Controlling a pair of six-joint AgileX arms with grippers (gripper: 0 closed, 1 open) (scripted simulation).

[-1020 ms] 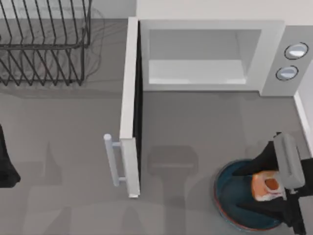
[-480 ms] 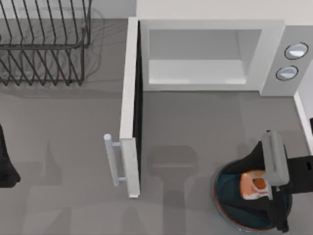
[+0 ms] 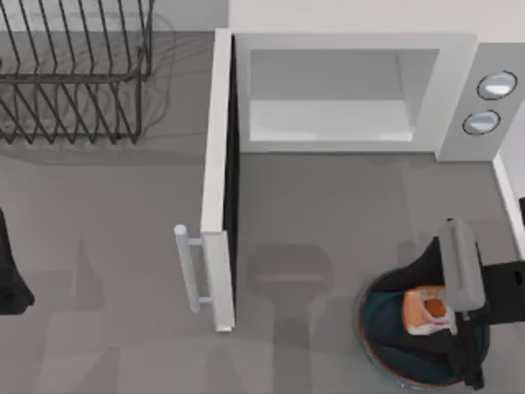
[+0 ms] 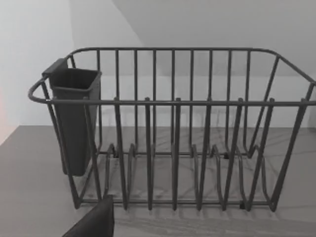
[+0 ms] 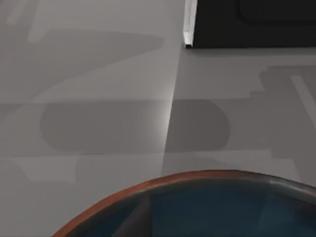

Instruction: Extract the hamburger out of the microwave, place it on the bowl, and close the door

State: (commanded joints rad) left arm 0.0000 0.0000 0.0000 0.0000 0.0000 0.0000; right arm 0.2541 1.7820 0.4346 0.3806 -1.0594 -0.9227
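The right gripper [image 3: 439,316] hung over the bowl [image 3: 379,328] at the table's front right, and the hamburger [image 3: 426,311] sat under it, above the bowl's teal inside — whether the fingers clamped it or had let go could not be told. The microwave [image 3: 353,49] stood at the back with its cavity bare and its door [image 3: 218,180] swung wide toward the front, handle [image 3: 187,267] on the left face. The left arm [image 3: 10,271] sat parked at the table's left edge, near the rack [image 4: 173,128] — its gripper's state could not be told.
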